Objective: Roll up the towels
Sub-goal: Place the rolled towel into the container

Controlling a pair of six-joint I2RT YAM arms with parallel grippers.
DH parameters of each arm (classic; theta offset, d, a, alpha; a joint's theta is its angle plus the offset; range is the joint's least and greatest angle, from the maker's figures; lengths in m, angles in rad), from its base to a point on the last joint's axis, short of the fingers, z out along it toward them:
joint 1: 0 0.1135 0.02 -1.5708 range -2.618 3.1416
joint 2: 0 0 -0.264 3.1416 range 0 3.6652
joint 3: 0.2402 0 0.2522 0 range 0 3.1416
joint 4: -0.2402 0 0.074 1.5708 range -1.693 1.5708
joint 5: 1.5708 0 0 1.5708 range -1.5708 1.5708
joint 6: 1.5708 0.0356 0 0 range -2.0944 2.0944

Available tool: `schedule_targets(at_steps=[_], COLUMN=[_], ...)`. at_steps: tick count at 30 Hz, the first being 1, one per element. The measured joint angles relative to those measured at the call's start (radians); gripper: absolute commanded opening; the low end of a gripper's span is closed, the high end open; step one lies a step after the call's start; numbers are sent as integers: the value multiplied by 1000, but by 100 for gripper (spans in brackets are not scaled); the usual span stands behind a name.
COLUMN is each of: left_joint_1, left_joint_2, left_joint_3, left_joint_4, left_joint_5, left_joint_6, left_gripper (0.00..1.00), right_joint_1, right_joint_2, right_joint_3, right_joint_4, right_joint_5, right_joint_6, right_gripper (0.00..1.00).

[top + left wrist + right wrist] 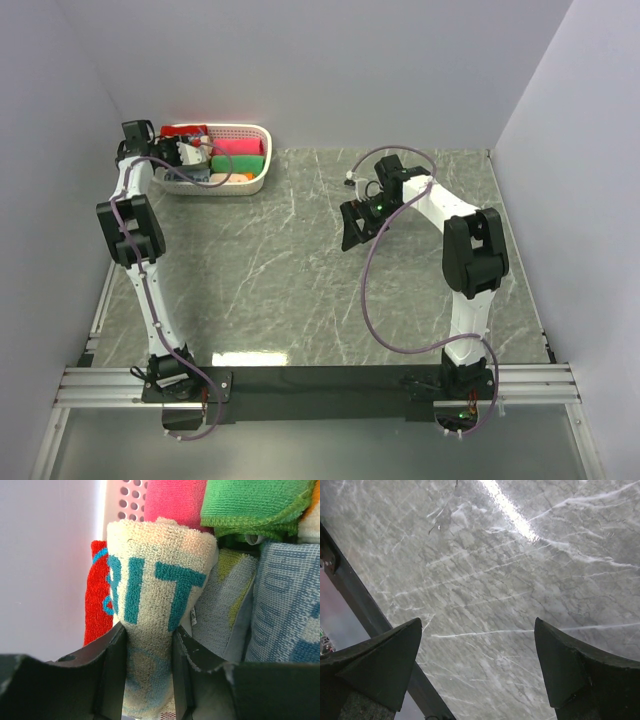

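Observation:
A cream towel (155, 580) with teal letters stands rolled in the white basket (262, 160) at the back left. My left gripper (149, 650) is shut on it, one jaw pressed against each side of the roll. Beside it on the left is a red towel (97, 595) with blue print. In the top view the left gripper (190, 155) reaches into the basket's left end. My right gripper (352, 228) hangs over the bare marble table at centre right. Seen from its wrist, the right gripper (477, 622) is open and holds nothing.
The basket also holds a pink towel (175, 500), a green one (255, 502) and a grey-blue one (290, 605), packed tightly. Its perforated wall (127, 495) is behind the roll. The grey side wall stands close on the left. A black strip (360, 605) marks the table's edge.

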Motion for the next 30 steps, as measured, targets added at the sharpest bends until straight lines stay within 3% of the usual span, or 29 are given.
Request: schedule_targets(at_steps=[7,14,22,30], left_joint_1=[0,3,13,30], left_joint_2=[2,2,-12,-56], left_joint_3=[11,13,-11,-32], left_joint_4=[-29,-43,-52,-101], left_joint_5=[-7,-13,-13,-13], left_joint_6=[18,25,24,33], left_gripper=[43,67,71,84], right_joint_1=[0,0,-1,-1], right_joint_2=[0,0,0,0], right_joint_3=[-12,-14,-29,-29], right_joint_4=[-5,-5,-4,-4], right_joint_5=[3,2,-1,-8], right_joint_6=[0,0,0,0], right_gripper=[100,100,100,100])
